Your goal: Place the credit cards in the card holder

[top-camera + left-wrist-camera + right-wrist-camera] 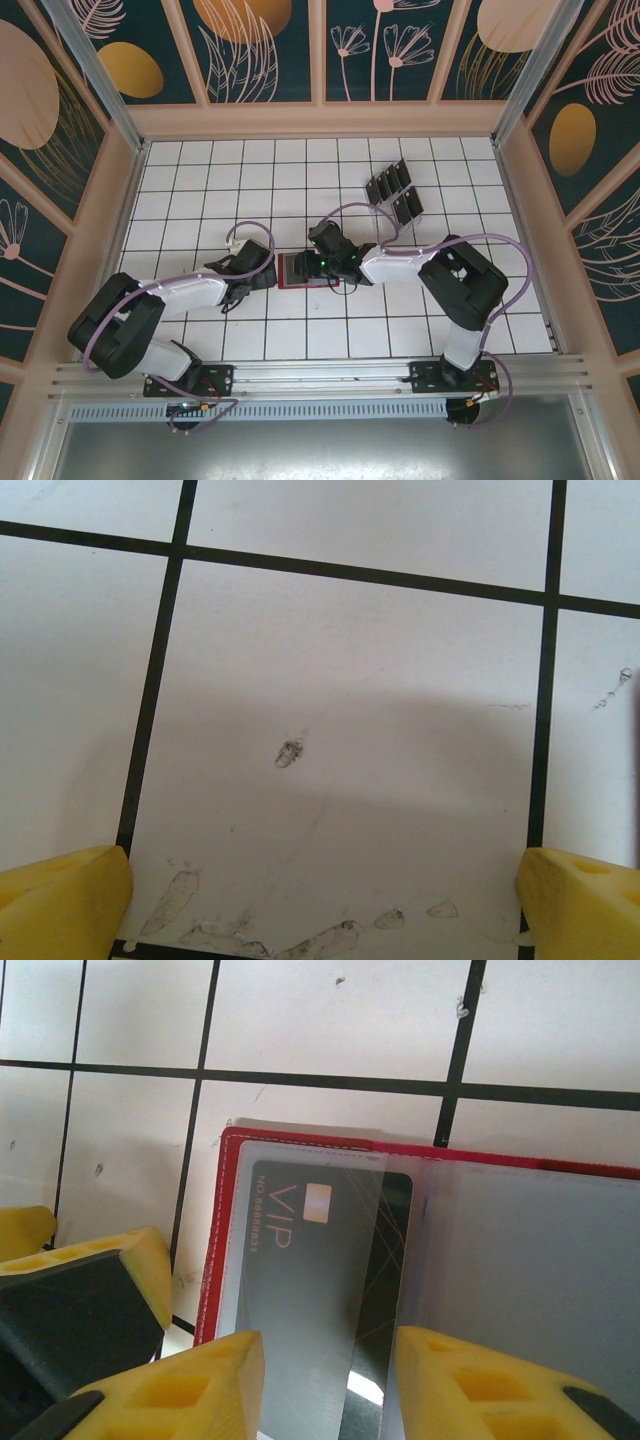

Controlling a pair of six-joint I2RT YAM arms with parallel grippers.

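The right claw (325, 1350) covers the lower end of a black credit card (300, 1250) lying in the open red card holder (212, 1260), mid-desk (200, 190); whether it grips cannot be told. Beside it, the left claw (320, 900) gapes over bare tiles.

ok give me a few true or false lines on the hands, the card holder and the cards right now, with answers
1. The left hand is open above bare tile. True.
2. The card holder lies shut. False: it lies open.
3. A black VIP card sits partly under its clear sleeve. True.
4. The card rack stands left of the card holder. False: it stands to its right, farther back.
5. The right hand is over the card rack. False: it is at the card holder.
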